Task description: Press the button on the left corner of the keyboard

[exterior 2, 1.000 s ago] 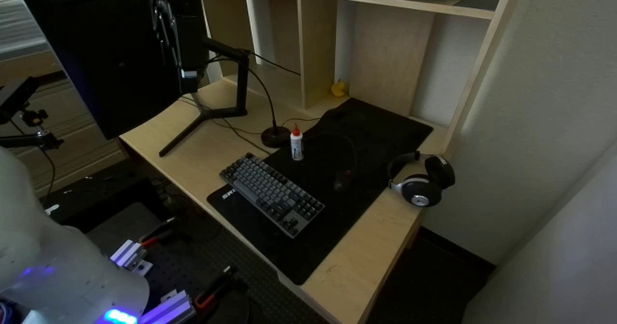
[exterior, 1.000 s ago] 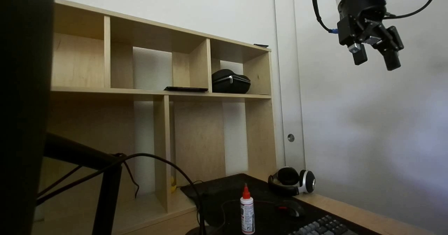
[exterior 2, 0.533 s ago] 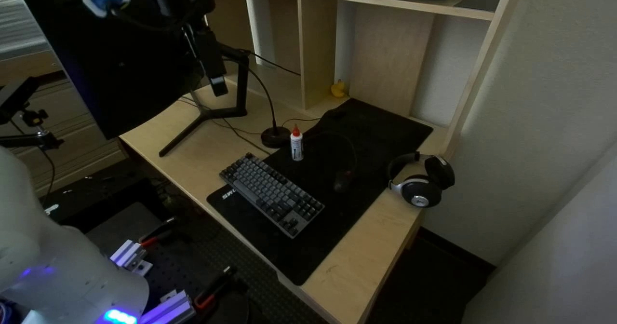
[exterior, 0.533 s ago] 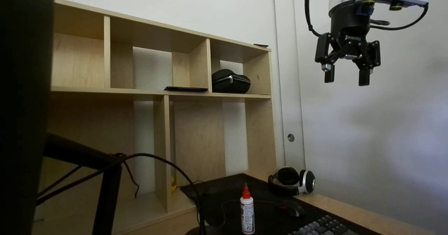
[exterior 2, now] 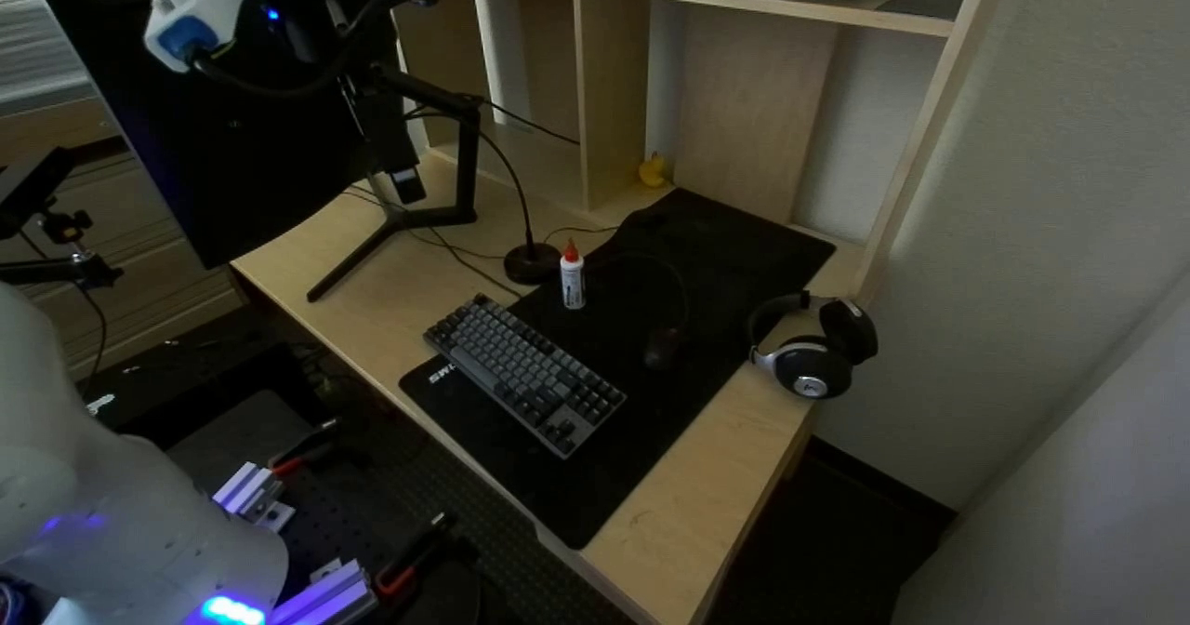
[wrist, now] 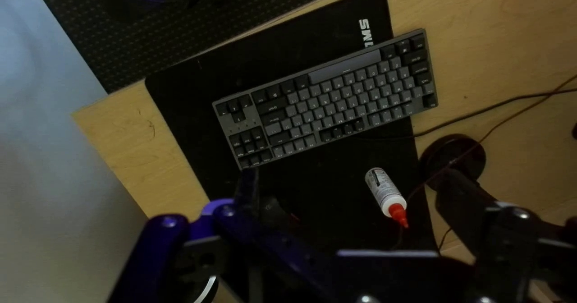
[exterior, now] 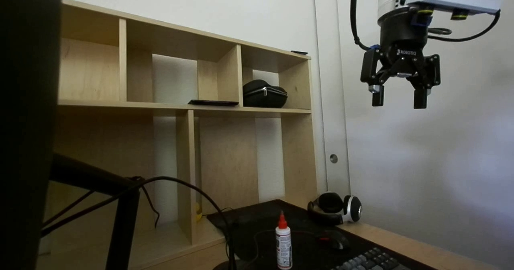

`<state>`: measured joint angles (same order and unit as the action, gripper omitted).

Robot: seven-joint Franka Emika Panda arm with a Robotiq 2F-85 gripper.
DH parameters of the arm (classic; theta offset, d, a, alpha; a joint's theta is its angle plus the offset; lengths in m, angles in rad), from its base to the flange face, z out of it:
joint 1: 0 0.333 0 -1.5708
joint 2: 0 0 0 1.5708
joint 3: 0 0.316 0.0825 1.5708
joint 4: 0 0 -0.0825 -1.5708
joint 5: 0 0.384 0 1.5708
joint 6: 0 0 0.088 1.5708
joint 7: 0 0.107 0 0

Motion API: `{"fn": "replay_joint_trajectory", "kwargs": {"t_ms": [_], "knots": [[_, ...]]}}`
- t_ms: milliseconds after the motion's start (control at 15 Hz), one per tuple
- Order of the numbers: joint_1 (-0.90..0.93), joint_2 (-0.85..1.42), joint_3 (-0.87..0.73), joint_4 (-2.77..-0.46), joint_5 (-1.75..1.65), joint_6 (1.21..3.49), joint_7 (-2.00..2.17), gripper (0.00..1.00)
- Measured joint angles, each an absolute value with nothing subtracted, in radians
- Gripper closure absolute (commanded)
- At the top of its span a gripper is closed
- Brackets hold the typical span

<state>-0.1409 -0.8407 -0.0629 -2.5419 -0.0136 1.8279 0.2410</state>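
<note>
The black two-fingered gripper (exterior: 398, 101) hangs with jaws spread, well apart from the flat, rectangular, grey-and-black keyboard (exterior 2: 523, 374) on the black mat (exterior 2: 734, 262).

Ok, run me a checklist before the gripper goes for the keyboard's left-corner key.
1. Left end of the keyboard unobstructed in the wrist view: ok.
2. Target settled: cannot tell; front-left key or back-left key could both fit.
3. Gripper shut, likely best for pressing: not ok; it is open.
4. Gripper down at key level: not ok; it hangs well above.
5. Bottle out of the way: ok; it stands upright, apart from the keyboard.
</note>
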Motion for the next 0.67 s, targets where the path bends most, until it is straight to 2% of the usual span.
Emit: {"fn": "replay_joint_trajectory", "kwargs": {"t_ms": [200, 467, 667], "knots": [[-0.098, -0.809, -0.004, -2.573, 0.048, 1.875, 0.252, 0.0], [-0.04, -0.683, 0.13, -2.584, 0.102, 2.093, 0.372, 0.0], [-0.038, -0.608, 0.148, -2.561, 0.102, 2.131, 0.4, 0.0]]}}
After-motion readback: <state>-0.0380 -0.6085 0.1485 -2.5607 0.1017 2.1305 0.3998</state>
